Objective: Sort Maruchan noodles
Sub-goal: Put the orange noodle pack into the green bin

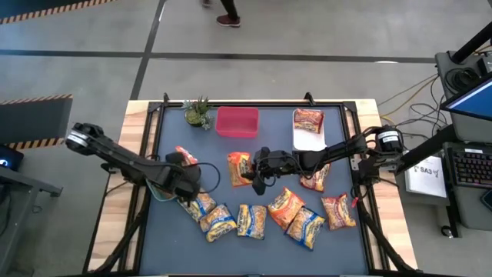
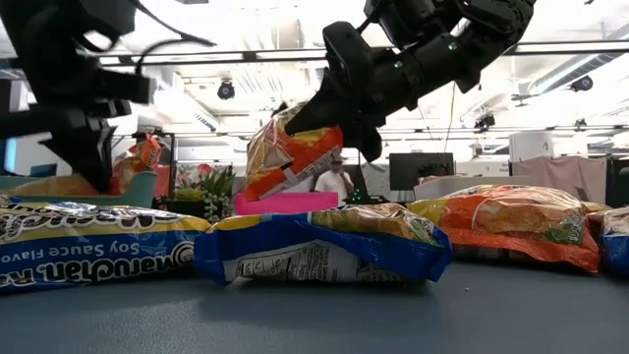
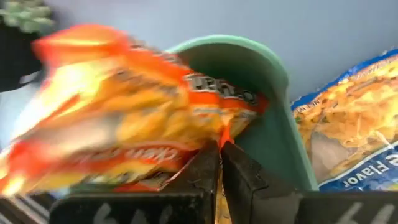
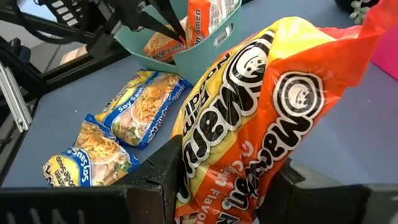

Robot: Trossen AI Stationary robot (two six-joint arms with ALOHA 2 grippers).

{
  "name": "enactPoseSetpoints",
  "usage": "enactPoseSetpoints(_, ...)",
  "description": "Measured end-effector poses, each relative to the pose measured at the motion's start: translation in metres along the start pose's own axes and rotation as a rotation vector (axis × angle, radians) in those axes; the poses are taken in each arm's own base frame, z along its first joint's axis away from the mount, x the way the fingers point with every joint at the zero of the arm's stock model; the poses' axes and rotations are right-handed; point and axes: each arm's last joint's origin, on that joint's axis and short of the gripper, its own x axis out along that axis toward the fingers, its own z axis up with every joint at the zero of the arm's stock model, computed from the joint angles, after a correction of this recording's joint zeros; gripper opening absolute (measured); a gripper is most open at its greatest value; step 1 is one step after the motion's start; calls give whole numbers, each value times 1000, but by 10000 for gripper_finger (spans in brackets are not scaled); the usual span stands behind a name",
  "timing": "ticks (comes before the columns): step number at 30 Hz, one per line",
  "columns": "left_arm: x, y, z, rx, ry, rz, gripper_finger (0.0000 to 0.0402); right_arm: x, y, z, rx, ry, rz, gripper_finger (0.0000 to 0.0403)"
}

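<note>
Left wrist view shows left fingers together at a teal bin; right fingers clamp an orange packet.

An orange Maruchan packet hangs tilted, lifted off the mat near centre; yellow-and-blue packets and orange ones lie flat toward six o'clock (crinkled); another orange packet sits in a teal bin.

An open-plan office or lab: ceiling light strips, desk monitors, taped floor lines.
</note>
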Motion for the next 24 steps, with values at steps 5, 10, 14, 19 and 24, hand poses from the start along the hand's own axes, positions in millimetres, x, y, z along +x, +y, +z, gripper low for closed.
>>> enactPoseSetpoints(5,-20,9,-17,-120,-44,30,0,0,1,2,2,-14,6,136)
enactPoseSetpoints(10,-35,14,-33,-236,-90,41,0,0,3,7,6,-65,28,136)
enactPoseSetpoints(14,-40,15,-40,-286,-118,51,0,-1,5,12,1,-103,44,136)
enactPoseSetpoints(19,-41,20,-44,-347,-100,97,0,2,13,27,-30,-147,63,136)
enactPoseSetpoints(24,-41,21,-45,-394,-96,110,0,18,25,46,-79,-197,83,136)
